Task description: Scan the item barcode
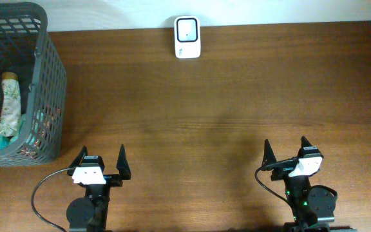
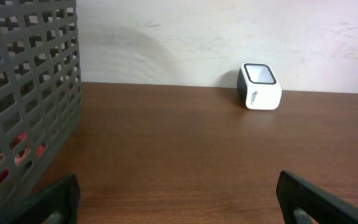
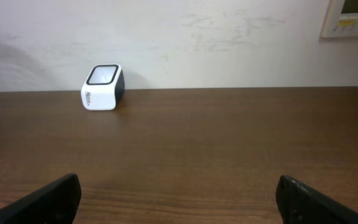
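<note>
While left pincer (image 1: pixel 102 151) and right pincer (image 1: pixel 286 145) gape released, one scanner (image 1: pixel 187 37) sits top centre. One basket (image 1: pixel 51 71) stands apart — upper left.

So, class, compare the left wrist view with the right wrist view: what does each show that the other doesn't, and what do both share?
Only the left wrist view shows the basket. Only the right wrist view shows a wall panel. Both show the scanner standing on the table.

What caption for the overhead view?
Left arm and right arm, jaws open, at the near edge; barcode scanner at the far edge; items in grey basket at left.
</note>
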### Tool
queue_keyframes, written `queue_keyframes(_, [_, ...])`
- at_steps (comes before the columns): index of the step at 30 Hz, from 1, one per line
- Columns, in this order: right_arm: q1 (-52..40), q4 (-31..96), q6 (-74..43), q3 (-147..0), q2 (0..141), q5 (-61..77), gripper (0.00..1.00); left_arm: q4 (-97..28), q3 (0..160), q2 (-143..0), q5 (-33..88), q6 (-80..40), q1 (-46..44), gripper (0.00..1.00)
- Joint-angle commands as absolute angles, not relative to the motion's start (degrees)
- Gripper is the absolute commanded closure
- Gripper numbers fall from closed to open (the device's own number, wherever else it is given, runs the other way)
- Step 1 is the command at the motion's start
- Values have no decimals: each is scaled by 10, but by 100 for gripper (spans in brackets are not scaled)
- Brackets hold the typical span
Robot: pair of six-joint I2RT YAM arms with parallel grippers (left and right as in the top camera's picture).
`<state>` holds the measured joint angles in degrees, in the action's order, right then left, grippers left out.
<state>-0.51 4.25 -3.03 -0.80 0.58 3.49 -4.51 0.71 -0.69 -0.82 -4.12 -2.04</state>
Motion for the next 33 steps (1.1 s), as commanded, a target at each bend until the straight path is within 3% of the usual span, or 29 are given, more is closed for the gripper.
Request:
queue_keyframes(1, [-4,43,-32,-3,5,25,1,-50,6,-13,-8,-45,-17,1])
queue_keyframes(33, [-4,43,-32,-3,5,25,1,-46,6,-13,-18,-44,-17,1])
